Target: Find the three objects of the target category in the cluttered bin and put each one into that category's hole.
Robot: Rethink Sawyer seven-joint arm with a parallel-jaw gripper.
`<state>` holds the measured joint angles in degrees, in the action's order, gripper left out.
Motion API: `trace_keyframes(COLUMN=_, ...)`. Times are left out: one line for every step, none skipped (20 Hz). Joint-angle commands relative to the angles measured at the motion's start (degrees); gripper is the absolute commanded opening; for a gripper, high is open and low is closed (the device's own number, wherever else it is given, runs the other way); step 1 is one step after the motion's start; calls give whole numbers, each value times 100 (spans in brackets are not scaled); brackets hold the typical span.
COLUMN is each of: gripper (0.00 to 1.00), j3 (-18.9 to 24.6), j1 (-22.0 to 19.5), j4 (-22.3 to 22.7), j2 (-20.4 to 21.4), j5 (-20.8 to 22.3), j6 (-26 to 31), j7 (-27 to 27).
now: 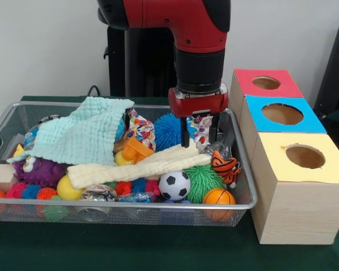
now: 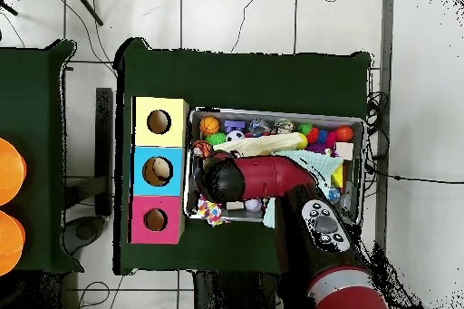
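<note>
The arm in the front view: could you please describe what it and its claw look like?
The arm has a glossy red shell with black joints. A black cylindrical wrist leads down to a red block. From it hangs the claw, with two short, thin black fingers. From overhead, a grey oval panel with dark buttons sits on the arm.

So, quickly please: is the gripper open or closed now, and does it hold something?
Gripper: open, holding nothing, fingers lowered over the bin's right end.
</note>
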<state>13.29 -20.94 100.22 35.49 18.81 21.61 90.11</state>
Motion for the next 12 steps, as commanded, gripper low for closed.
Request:
trace_keyframes(gripper=100, j3=251, j1=72, j4=-264, j2=-249, j5=-68, j6=-250, j7=640)
trace_keyframes(gripper=100, j3=220, j1=114, j4=-229, j2=-224, j5=-77, j6=-275, j7=698)
trace_keyframes(gripper=100, j3=191, j1=154, j4=-199, j2=-208, j5=-83, j6=-307, j7=752)
trace_keyframes(gripper=100, j3=173, j1=183, j4=-173, j2=-210, j5=-87, j6=-344, j7=793)
trace_keyframes(gripper=100, j3=144, j1=224, j4=-154, j2=-215, j5=-87, j6=-390, j7=841)
trace_keyframes(gripper=100, j3=127, j1=250, j4=-157, j2=-229, j5=-90, j6=-416, j7=864)
trace_keyframes(gripper=100, j3=106, j1=282, j4=-163, j2=-244, j5=-88, j6=-448, j7=891)
trace_keyframes(gripper=100, j3=89, j1=307, j4=-181, j2=-266, j5=-89, j6=-468, j7=907)
trace_keyframes(gripper=100, j3=74, j1=330, j4=-199, j2=-290, j5=-92, j6=-492, j7=919)
trace_keyframes(gripper=100, j3=54, j1=371, j4=-208, j2=-309, j5=-101, j6=-516, j7=947)
trace_keyframes(gripper=100, j3=33, j1=408, j4=-219, j2=-318, j5=-113, j6=-534, j7=972)
trace_keyframes(gripper=100, j3=19, j1=434, j4=-220, j2=-325, j5=-128, j6=-548, j7=989)
